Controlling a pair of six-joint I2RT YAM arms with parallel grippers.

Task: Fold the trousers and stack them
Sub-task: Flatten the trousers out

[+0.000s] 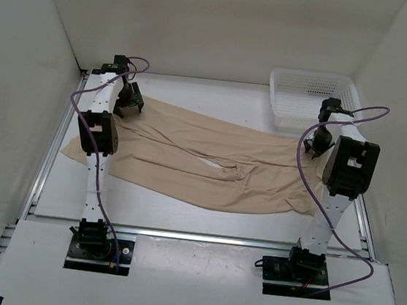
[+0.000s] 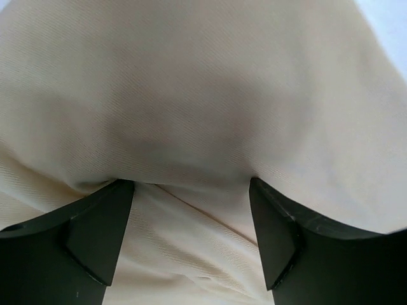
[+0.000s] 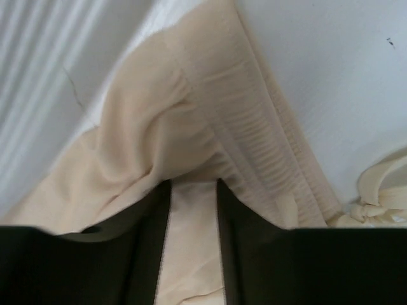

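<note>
0 folds done: the trousers [image 1: 209,168] lie full length, unfolded, across the tabletop [image 1: 152,216], left fingers [image 2: 95,235] wide over cloth at the far-left end, right fingers [image 3: 248,254] narrow, opening over the waistband [image 3: 254,146] far right by the basket [image 1: 309,98], so all folding and stacking is left.

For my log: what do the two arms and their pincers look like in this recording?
The left arm and right arm are built alike: white tube-like links, boxy black joint housings and black bases. A thin purple cable loops loosely along each. The left pincer and right pincer each have two plain matte black fingers. No markings or sleeves show.
</note>
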